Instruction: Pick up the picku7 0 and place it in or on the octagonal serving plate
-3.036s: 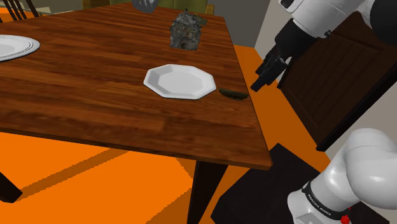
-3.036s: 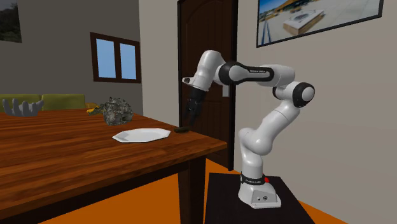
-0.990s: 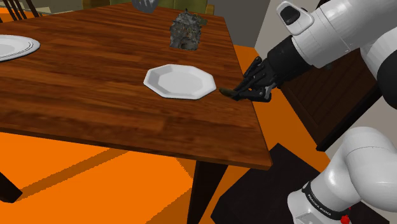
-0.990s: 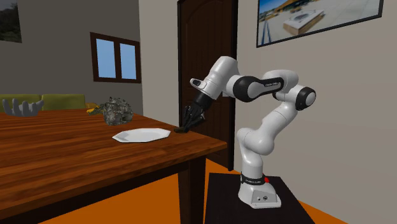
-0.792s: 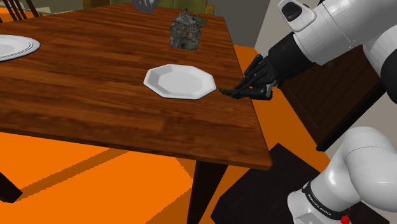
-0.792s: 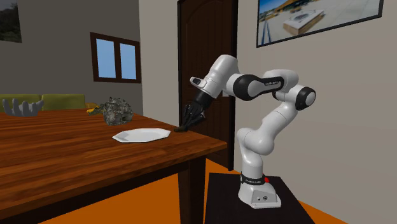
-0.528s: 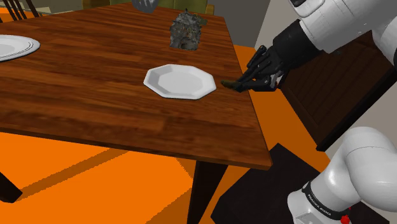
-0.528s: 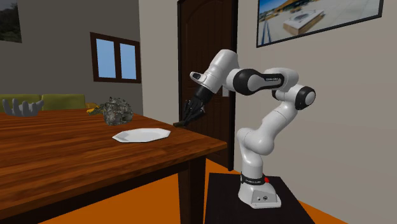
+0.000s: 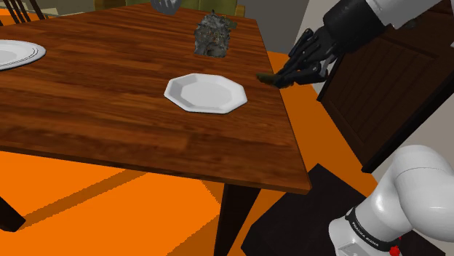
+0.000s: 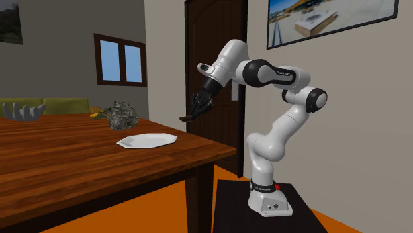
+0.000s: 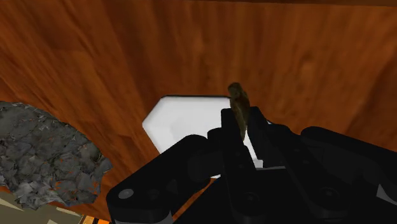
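Above the desk's edge: the tool is clenched on the picku7 0, a small, dark, brownish-green, stick-shaped piece held clear of the wooden desk.
Place relative to target: the piece is near the white octagonal serving plate, on the shoulder view's right; whether it overhangs the rim cannot be told.
Grip: in the wrist view the black fingers clasp the piece near one end, and the other end juts out past their tips.
Handling: judged light and stiff. It is narrow, so it could pivot between the pads; a hold nearer its middle would steady it.
Plate: shallow and bare with a low rim, likely an easy landing.
Hidden: the tool's own body covers how much of the piece lies between the fingers.
Hard to make out: the piece's surface and exact outline.
Cut off: a round plate at the shoulder view's left edge.
Bystander: a grey crumpled lump lies beyond the octagonal plate, apart from it.
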You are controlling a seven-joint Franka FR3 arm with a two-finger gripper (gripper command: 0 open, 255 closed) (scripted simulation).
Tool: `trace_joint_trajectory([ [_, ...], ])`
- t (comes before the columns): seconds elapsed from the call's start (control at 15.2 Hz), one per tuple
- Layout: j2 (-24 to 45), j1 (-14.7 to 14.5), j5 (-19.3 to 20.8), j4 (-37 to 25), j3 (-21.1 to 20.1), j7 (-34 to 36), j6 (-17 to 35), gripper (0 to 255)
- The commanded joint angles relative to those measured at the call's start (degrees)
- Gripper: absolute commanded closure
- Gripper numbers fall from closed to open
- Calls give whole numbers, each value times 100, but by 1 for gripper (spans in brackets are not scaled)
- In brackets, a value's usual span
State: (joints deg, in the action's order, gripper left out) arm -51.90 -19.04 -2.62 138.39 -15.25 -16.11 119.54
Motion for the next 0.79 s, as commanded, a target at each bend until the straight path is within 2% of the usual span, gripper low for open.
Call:
trace_joint_trajectory([
  [0.0,43,15,13,-177,16,-13,-135,255],
  [0.13,71,24,20,-277,25,-20,-207,255],
  [0.73,2168,550,340,-1716,-376,167,462,255],
])
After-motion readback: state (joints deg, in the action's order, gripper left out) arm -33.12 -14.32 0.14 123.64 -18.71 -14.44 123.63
